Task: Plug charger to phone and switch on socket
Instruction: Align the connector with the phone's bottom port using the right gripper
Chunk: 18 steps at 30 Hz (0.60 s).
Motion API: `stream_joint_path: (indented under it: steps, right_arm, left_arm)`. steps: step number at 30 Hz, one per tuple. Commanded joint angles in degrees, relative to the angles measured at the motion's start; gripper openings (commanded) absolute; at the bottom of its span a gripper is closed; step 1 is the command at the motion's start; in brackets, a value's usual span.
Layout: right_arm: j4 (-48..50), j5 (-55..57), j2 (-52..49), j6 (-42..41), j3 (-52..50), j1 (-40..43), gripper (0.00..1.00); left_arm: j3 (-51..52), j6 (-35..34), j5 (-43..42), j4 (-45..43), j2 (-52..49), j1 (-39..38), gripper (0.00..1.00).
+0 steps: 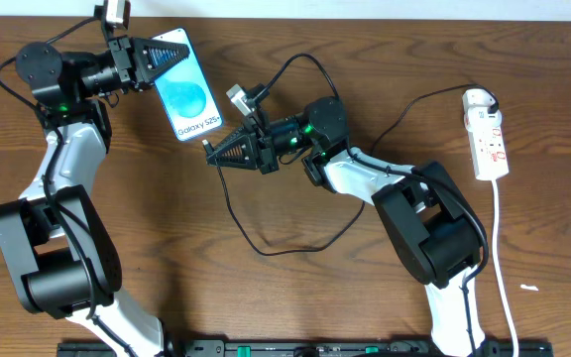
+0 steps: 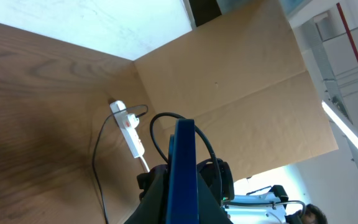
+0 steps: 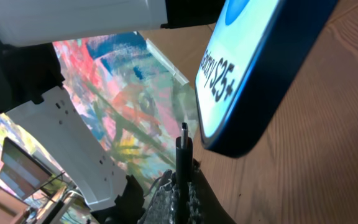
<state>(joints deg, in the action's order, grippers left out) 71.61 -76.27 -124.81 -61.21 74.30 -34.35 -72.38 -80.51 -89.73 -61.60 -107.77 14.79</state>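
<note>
Currently my left claw (image 1: 167, 61) is closed on the top end of the phone (image 1: 186, 94), its fingers clamping the two faces. The blue screen with "Galaxy S25+" faces up toward the overhead camera. From the left wrist the phone (image 2: 183, 168) shows edge-on as a thin blue strip running straight out from the claw.

My right claw (image 1: 216, 149) is closed around the plug end of the charger (image 1: 236, 213). In the right wrist view the small metal tip (image 3: 184, 134) sticks up from between the fingers (image 3: 166, 199). It sits just below the phone's bottom edge (image 3: 241, 124), close to it but not touching, and it is not in the port. The phone's lower end hangs tilted over the table (image 1: 315, 297).

Behind the right claw the black cable drops in a loose loop on the wood. It then arcs past the right arm to the far end of the socket (image 1: 488, 134), where it is plugged in.

The socket lies flat near the table's right edge, well apart from both claws, and its white cord (image 1: 504, 268) trails toward the near edge. I cannot tell from these views whether its switch is on or off.
</note>
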Motion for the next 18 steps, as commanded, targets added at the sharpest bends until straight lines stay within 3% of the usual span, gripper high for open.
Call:
stream_joint_path:
  steps: [1,18]
  right_arm:
    - [0.2,1.4,0.0,0.6,0.7,-0.1,0.01]
    - [-0.8,4.0,0.0,0.6,0.7,-0.1,0.01]
  left_arm:
    - [0.1,1.1,-0.3,-0.4,1.4,0.1,0.07]
    - [0.1,1.0,-0.3,-0.2,1.0,0.1,0.07]
